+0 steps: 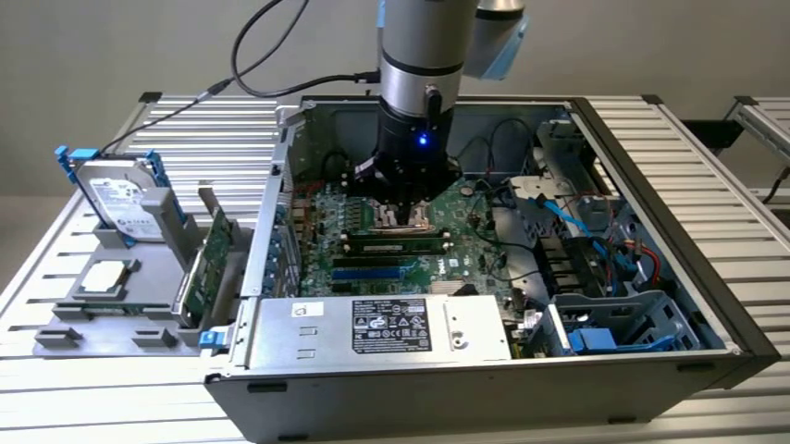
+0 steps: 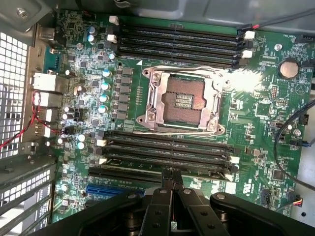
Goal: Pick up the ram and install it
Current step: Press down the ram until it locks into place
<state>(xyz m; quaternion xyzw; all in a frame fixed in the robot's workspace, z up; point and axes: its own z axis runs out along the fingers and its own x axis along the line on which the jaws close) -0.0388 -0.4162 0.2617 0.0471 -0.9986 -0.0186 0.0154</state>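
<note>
Gripper: gripper (image 2: pixel 172 178) sits low inside the open computer case (image 1: pixel 642 148), fingers pressed together with nothing between them, tips just above the memory slots (image 2: pixel 167 152) beside the processor socket (image 2: pixel 183 101).
Ram: ram (image 1: pixel 395 246) lies seated lengthwise in a slot on the motherboard (image 1: pixel 475 227), directly under the gripper in the exterior view.
Edges: case walls rise on all sides; the power supply (image 1: pixel 383 328) closes off the near side, the drive cage (image 1: pixel 617 324) with blue parts fills the corner on the exterior view's right.
Open room: straight up through the open top, along the arm.
In the way: loose cables (image 1: pixel 556 208) hang on the exterior view's right of the gripper.
Around: on the table (image 1: pixel 74 277), well apart, a hard drive (image 1: pixel 121 199) stands in a grey holder and a green expansion card (image 1: pixel 213 250) leans just beside the case.
</note>
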